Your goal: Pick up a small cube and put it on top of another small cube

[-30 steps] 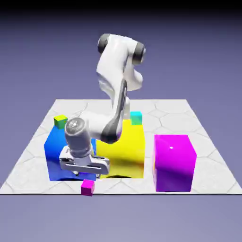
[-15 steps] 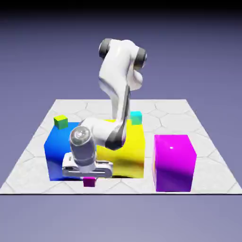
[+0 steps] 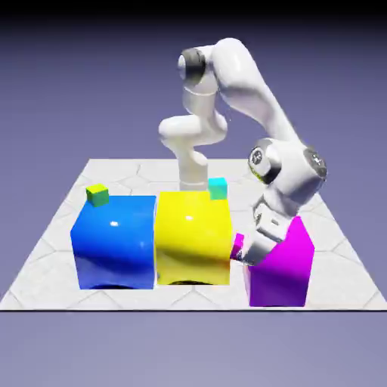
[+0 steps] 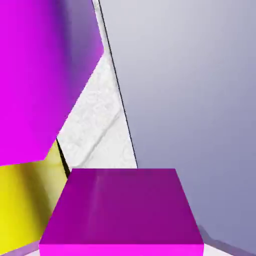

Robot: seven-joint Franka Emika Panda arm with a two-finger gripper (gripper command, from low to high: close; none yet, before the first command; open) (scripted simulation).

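My gripper hangs tilted in front of the big magenta cube, near its side toward the big yellow cube, shut on the small cube. That tiny magenta-pink cube is held off the table. In the hand view the small cube fills the bottom middle and hides both fingertips. Beyond it there, the big magenta cube looms at the upper left and the yellow cube shows at the lower left. A tiny green cube and a tiny teal cube show at the far top edges of the blue and yellow cubes.
A big blue cube stands against the yellow one at the exterior view's left. The three big cubes form a row near the front edge of the white hexagon-patterned table. The arm arches over the big magenta cube.
The gripper shut on the small cube at the table's front edge by the blue cube. It then lifted it and swung to the exterior view's right, down beside the big magenta cube.
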